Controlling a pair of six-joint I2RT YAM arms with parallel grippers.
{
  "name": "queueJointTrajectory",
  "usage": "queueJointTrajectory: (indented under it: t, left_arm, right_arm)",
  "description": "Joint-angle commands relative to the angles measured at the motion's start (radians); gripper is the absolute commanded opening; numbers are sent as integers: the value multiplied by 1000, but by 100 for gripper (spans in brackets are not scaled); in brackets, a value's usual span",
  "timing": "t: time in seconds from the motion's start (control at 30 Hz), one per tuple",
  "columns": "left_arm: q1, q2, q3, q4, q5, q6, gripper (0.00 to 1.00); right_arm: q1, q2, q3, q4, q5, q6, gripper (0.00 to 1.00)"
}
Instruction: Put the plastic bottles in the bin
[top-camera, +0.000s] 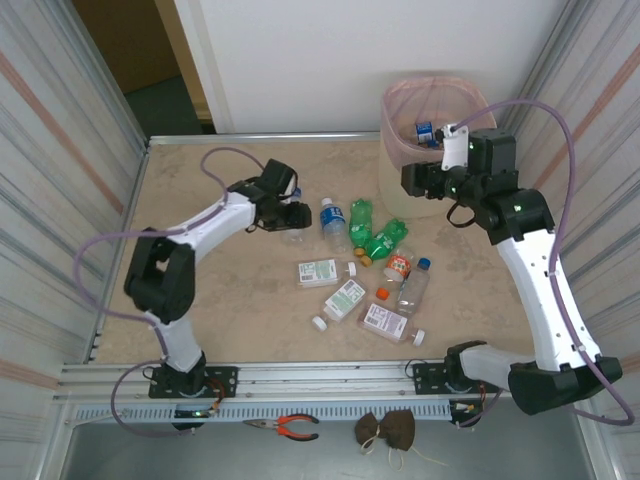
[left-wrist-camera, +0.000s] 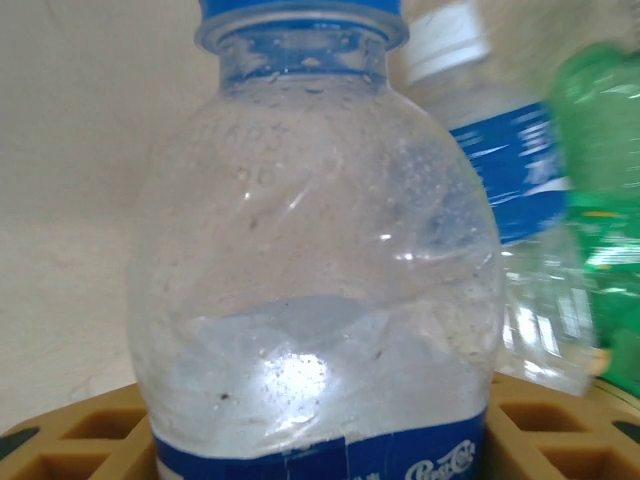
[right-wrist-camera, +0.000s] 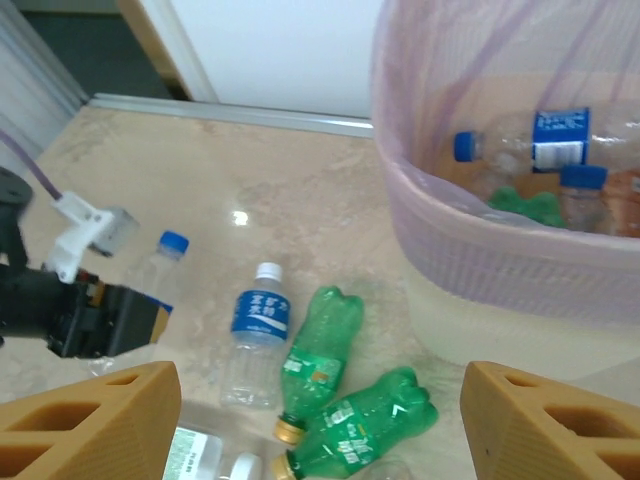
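A clear bottle (left-wrist-camera: 315, 300) with a blue cap and blue label stands between the tan fingers of my left gripper (left-wrist-camera: 320, 445), which is closing on its sides; the same bottle (top-camera: 294, 236) and gripper (top-camera: 285, 216) sit left of the pile. My right gripper (right-wrist-camera: 320, 440) hangs open and empty above two green soda bottles (right-wrist-camera: 318, 350) beside the bin (right-wrist-camera: 480, 235), a cream basket with a pink liner (top-camera: 400, 100). Several bottles (right-wrist-camera: 550, 140) lie inside it. A blue-label bottle (top-camera: 332, 222), flat white-label bottles (top-camera: 320, 272) and an orange-capped one (top-camera: 398, 265) lie on the table.
Corrugated metal walls close in the table on the left (top-camera: 60, 150) and right (top-camera: 600, 130). Red-handled pliers (top-camera: 285, 427) and a brown bundle (top-camera: 390, 428) lie on the ledge in front of the arm bases.
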Motion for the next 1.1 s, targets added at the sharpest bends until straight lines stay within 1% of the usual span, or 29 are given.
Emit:
queueJointTrajectory:
  t: [0.0,0.17,0.27,0.37,0.5,0.63,0.8,0.93,1.07]
  left_arm:
    - [2,-138,-53,88,15,103,56]
    - [3,-286,-118,197,126,201,54]
    - [3,-352,-140,247,217,276,54]
    - [2,-412,-162,282,283,341,53]
    - [2,-469,-193,343,400,418,54]
    - [-7,-482,-182,348,518,477,55]
    - [-49,-488,-170,343,550,534,55]
    - [-65,-477,-148,334,554,540,54]
    - [-75,-464,-134,334,558,543,53]
  right_arm:
    - [52,-35,-25,77,-45,77,72]
    - [132,-50,-61,173,-102,152,72]
    - [176,-50,-67,218,-125,190,72]
    - [207,-43,-71,264,-151,226,72]
    - [227,-15,-66,331,-212,282,72]
    - [241,15,-63,401,-252,350,72]
    - [247,55,-59,468,-310,408,71]
    - [253,86,-62,498,-353,427,70]
    - [258,115,-67,492,-362,428,66]
